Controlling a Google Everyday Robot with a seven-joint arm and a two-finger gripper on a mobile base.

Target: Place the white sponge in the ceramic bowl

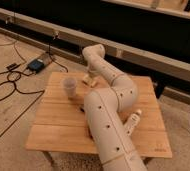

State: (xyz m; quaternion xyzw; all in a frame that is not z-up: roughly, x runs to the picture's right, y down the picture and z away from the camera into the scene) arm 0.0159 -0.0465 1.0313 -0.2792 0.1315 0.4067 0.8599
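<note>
My gripper is low over the far side of the wooden table, just right of a white cup. A small cream-coloured patch at the gripper's tip may be the white sponge; I cannot tell it apart from the gripper. A small dark shape shows at the left edge of my forearm and is the end of a small dark block. The arm hides the rest of it.
My thick white arm runs from the near edge across the middle of the table and bends at the elbow. A white bottle lies to its right. Cables and a dark box lie on the floor at left.
</note>
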